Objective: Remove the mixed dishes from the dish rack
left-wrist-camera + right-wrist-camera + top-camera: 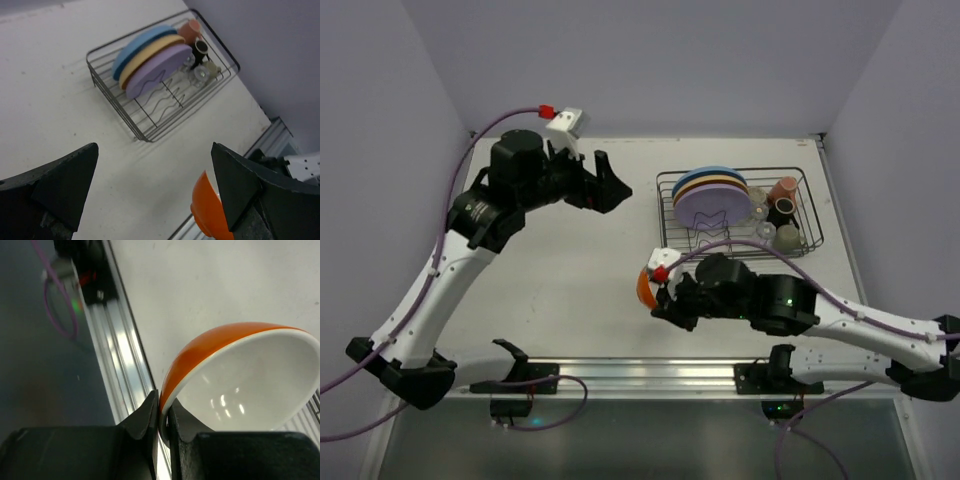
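Near the front edge of the table, at about 7 o'clock from the dish rack, the right gripper pinches the orange bowl by its rim alone, one finger on the orange outside and one on the white inside. The bowl hangs tipped on edge, out of the rack; it is held clear of the table. The main risk is that narrow hold. A glazed, curved rim gives the pads little to bite, so the bowl could pivot or slide out if the wrist turns quickly. If let go while tilted, it would likely rock or roll, and the aluminium rail lies just at 6 o'clock of it, so it might come down on the rail or go over the edge. The left gripper hangs at 10 o'clock from the rack with its jaws spread wide on nothing. The plates stand in the rack, with mugs and glasses crowded on its 3 o'clock side, so a careless reach there could knock neighbours together.
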